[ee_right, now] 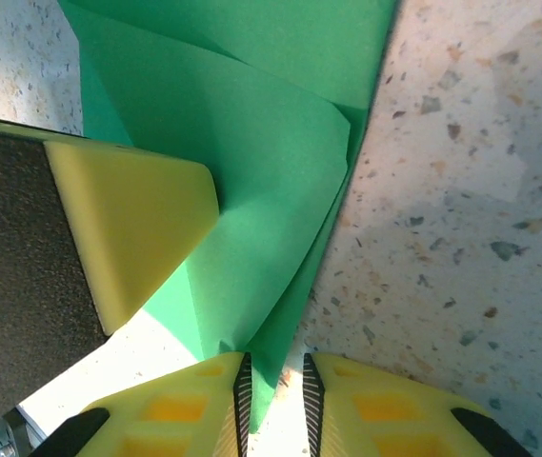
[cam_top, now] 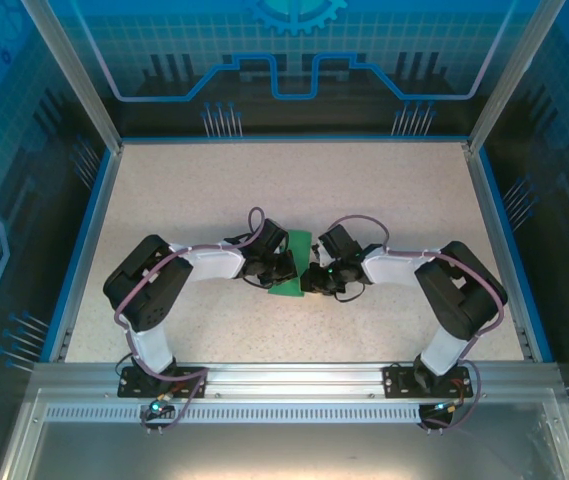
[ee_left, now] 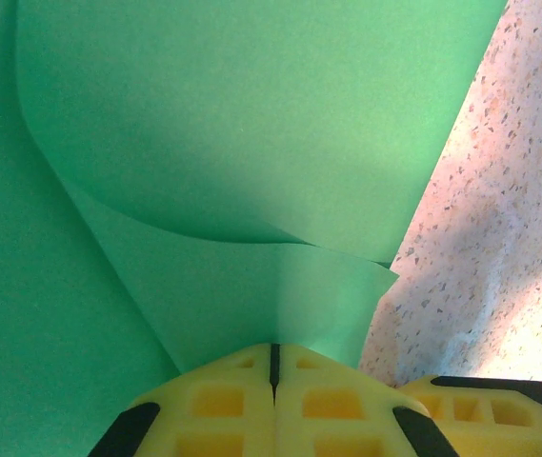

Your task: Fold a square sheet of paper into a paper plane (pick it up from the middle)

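I see the thin bright-green paper sheet (cam_top: pixel 293 262) near the middle of the speckled tabletop (cam_top: pixel 394 200), partly folded into a narrow slanted strip. Close up, one matte layer curls loosely over another, uncreased, its overlapping edges lifted.

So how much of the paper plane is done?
Barely started. The thin bright-green square sheet of paper has one layer curled over itself, not creased flat. The left jaws are shut on its near edge, and the right jaws stand almost closed round another edge. There is no pointed dart shape yet, so the sharp creases and wings are left to do.
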Robot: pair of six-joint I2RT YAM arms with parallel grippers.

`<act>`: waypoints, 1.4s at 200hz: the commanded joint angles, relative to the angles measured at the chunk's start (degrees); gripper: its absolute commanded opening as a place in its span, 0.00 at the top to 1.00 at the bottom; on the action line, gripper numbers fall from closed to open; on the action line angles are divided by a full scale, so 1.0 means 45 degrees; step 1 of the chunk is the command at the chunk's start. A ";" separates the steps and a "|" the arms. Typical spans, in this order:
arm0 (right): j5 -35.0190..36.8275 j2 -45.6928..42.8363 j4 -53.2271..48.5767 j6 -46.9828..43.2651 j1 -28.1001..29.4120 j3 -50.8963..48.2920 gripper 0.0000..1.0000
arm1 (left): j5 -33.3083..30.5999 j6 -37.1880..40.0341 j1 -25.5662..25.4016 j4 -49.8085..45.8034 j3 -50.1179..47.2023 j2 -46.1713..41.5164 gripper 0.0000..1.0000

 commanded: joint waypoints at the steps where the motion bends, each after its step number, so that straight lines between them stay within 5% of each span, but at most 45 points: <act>1: 0.0287 -0.0432 0.0422 0.0308 0.0231 -0.0399 0.76 | -0.0565 -0.0091 0.0095 -0.0786 -0.0028 0.0462 1.00; 119: -0.0273 -0.0183 0.1339 0.0512 0.0267 -0.0516 0.72 | -0.0526 -0.0122 0.0091 -0.0715 -0.0078 0.0481 0.99; 280: -0.0291 -0.0235 0.1943 0.0820 0.0301 -0.0594 0.81 | -0.0507 -0.0133 0.0095 -0.0673 -0.0081 0.0421 0.99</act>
